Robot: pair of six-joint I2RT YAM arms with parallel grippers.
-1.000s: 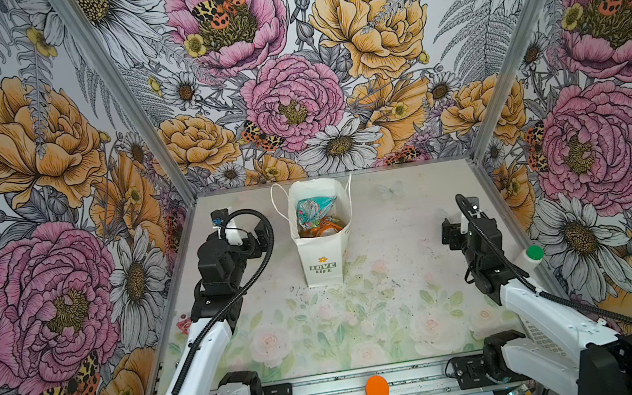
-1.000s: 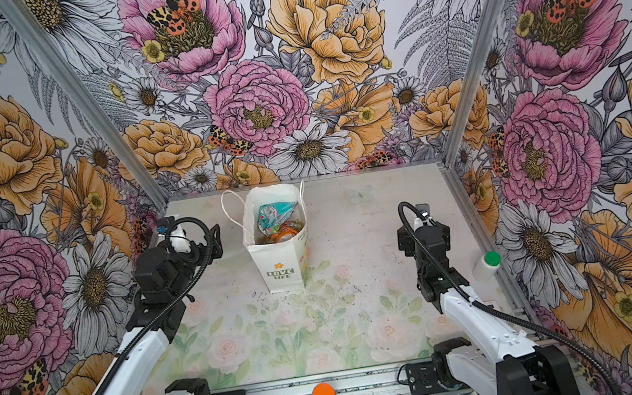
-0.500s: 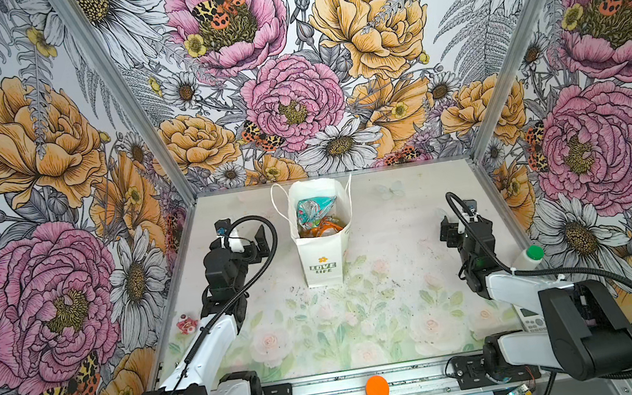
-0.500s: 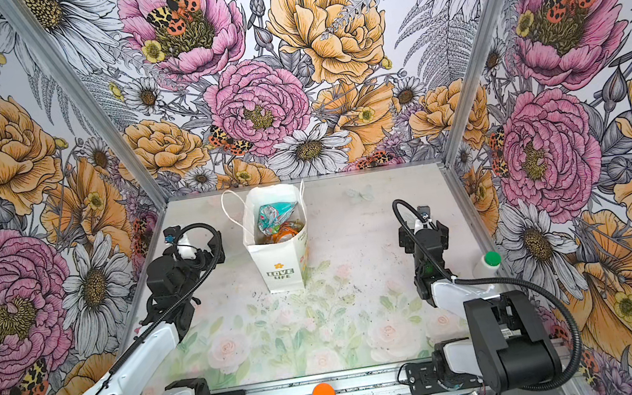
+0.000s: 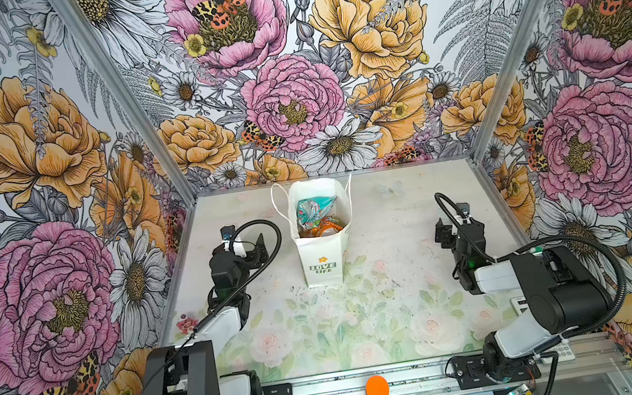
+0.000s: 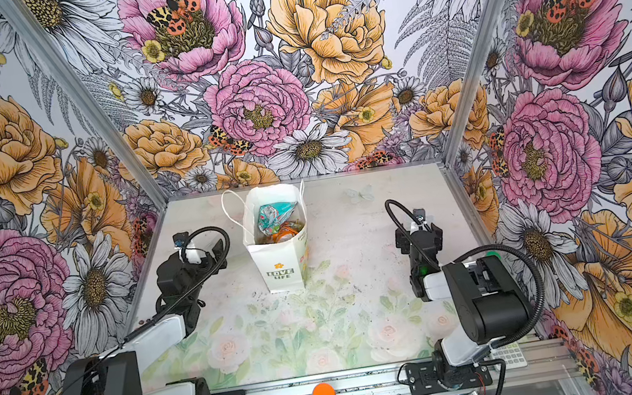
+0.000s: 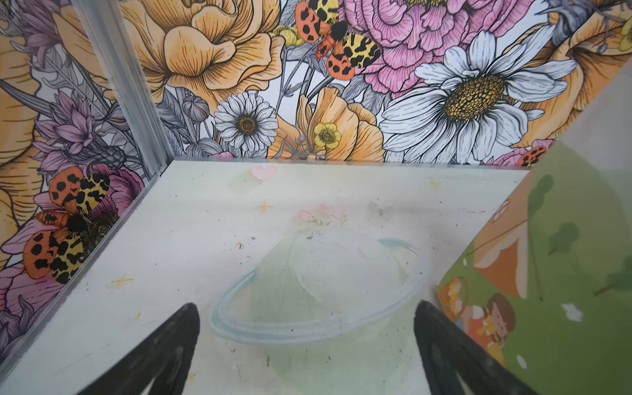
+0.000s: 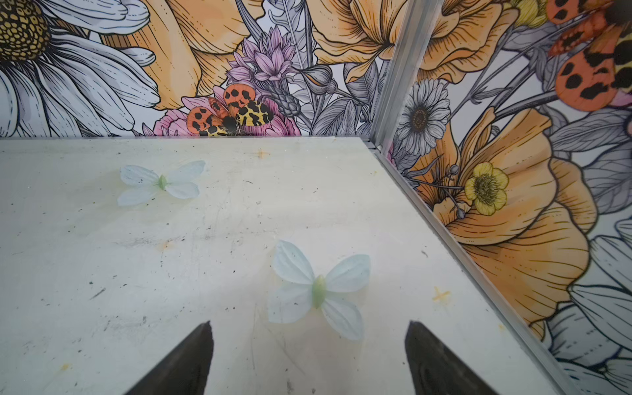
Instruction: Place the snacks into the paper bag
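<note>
Both my arms are folding back compared with a second ago: the elbows, then stretched forward, are now sitting high up. The wrists are keeping roughly their places either side of the bag [image 5: 322, 262].

My left gripper [image 7: 306, 307] is hanging with jaws wide apart and holding nothing. It is pointing at bare table [image 7: 205, 222], with the bag's green face just beside one finger. My right gripper [image 8: 307, 325] is likewise gaping and empty, well apart from the bag and facing the far corner. I am judging that I am keeping both open and clear because nothing is left to grasp. The snacks [image 5: 319, 215] are lying inside the bag, a teal packet on top of orange ones, and no packet is showing on the table. How many are lying deeper I cannot tell, since the bag's sides are hiding them, so the job is probably done.

The bag is standing upright near the back wall [image 5: 294, 117], mouth open. Room is lying wide in front of it and to its right. My left gripper is sitting between the bag and the left wall [image 5: 54, 201], so any swing there is calling for care not to tip the bag.
</note>
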